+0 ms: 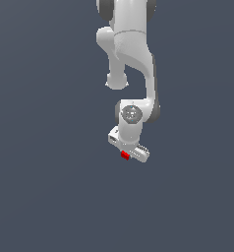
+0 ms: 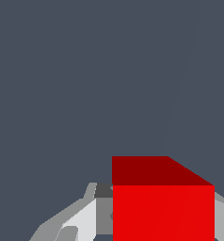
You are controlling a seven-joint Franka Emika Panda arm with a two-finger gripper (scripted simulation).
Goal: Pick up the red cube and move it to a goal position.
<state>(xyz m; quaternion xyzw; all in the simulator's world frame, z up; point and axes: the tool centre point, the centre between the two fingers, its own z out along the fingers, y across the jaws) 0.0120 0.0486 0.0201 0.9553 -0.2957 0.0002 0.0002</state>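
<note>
The red cube [image 1: 124, 155] is a tiny bright red block at the tip of my white gripper [image 1: 127, 153], below the middle of the exterior view. In the wrist view the red cube [image 2: 163, 212] looms large between the two fingers: one grey-white finger [image 2: 85, 220] touches one side and the other finger [image 2: 223, 216] touches the opposite side. The gripper is shut on the cube. How high the cube is above the floor cannot be told. No goal marker shows in either view.
The white arm [image 1: 131, 54] comes down from the top of the exterior view to the wrist [image 1: 131, 114]. A plain dark grey-blue surface [image 1: 40, 172] fills the rest of both views.
</note>
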